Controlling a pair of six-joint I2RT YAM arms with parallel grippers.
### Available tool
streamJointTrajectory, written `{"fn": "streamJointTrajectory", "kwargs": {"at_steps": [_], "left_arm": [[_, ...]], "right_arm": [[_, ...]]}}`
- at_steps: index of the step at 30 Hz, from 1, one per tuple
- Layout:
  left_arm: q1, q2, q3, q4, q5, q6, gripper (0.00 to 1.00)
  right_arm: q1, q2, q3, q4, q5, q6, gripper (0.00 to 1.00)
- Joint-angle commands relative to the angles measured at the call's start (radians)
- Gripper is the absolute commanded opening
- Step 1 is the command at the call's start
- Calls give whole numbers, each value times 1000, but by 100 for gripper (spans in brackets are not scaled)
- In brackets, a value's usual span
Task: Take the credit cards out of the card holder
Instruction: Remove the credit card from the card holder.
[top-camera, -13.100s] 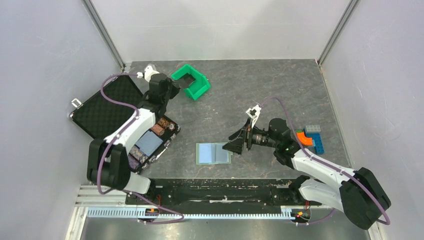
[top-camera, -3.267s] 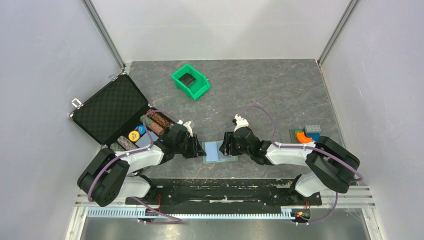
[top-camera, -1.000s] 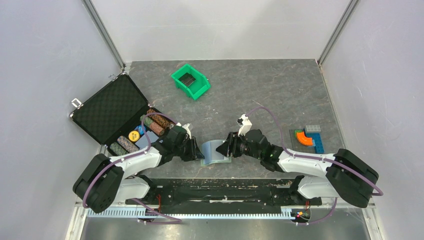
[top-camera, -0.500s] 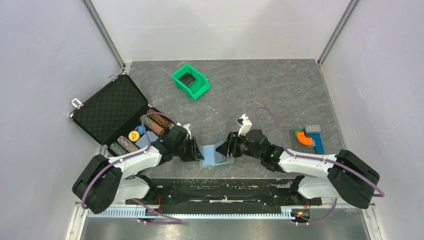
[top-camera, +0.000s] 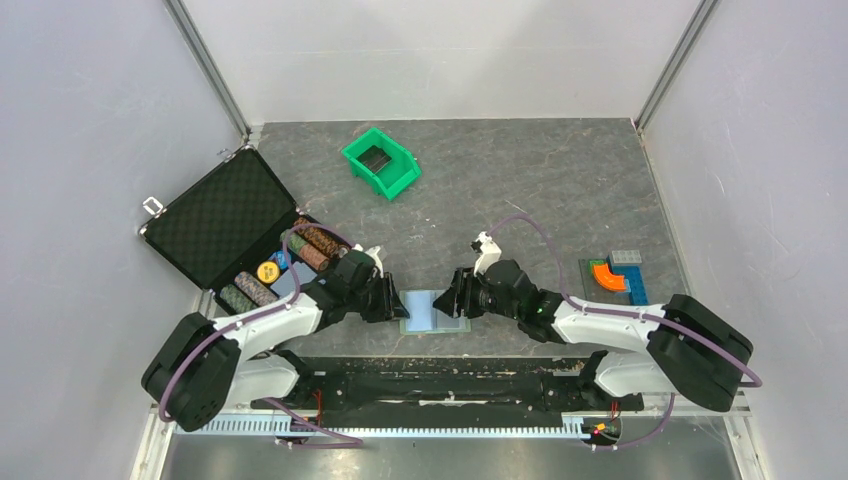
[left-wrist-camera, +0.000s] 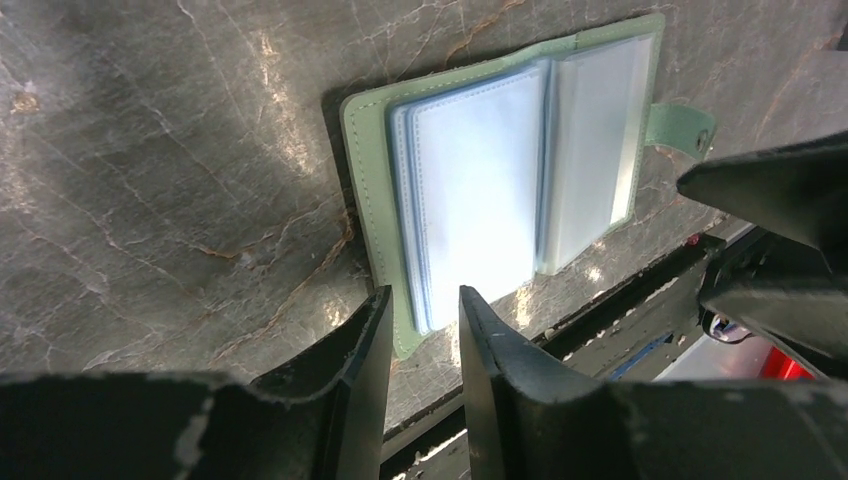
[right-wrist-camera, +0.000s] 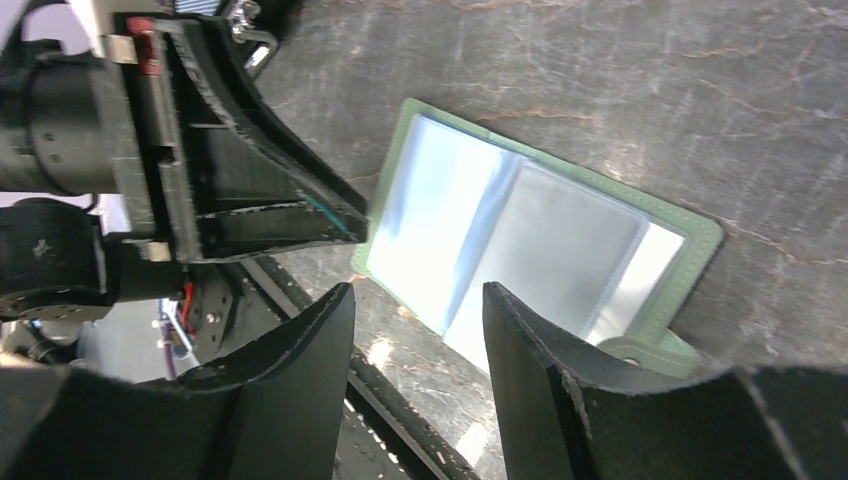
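Grey table (top-camera: 520, 190) — card holder (top-camera: 430, 311) open (sleeves clear); bin (top-camera: 400, 180) holds something dark.

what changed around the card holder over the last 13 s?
The left arm swung from the green bin down to the card holder. The leaf that stood raised a second ago has dropped; the holder lies flat and open between the left gripper and right gripper, both open and empty. The bin and poker chip case are unmoved since 3 s ago.

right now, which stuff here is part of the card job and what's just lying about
Job: card holder, left gripper, right gripper; maybe the green bin, with something dark inside.
Lying about: black case, poker chips, coloured blocks.
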Motion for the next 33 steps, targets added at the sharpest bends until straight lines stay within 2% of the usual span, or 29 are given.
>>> {"fn": "streamJointTrajectory", "kwargs": {"at_steps": [1, 8, 14, 16, 26, 33], "left_arm": [[-5, -37, 44, 18, 16, -11, 37], [-30, -53, 90, 50, 36, -22, 35], [-31, 41, 70, 117, 45, -17, 27], [-32, 72, 55, 161, 49, -16, 26], [-32, 144, -1, 179, 11, -1, 26], [-32, 143, -22, 190, 7, -12, 26]], "right_arm": [[0, -6, 27, -63, 93, -34, 53], [-3, 29, 19, -80, 116, -37, 53], [-7, 70, 22, -80, 132, -43, 53], [-7, 83, 19, -79, 128, -44, 53], [-7, 113, 26, -86, 112, -43, 56], [-8, 133, -15, 78, 13, 21, 57]]}}
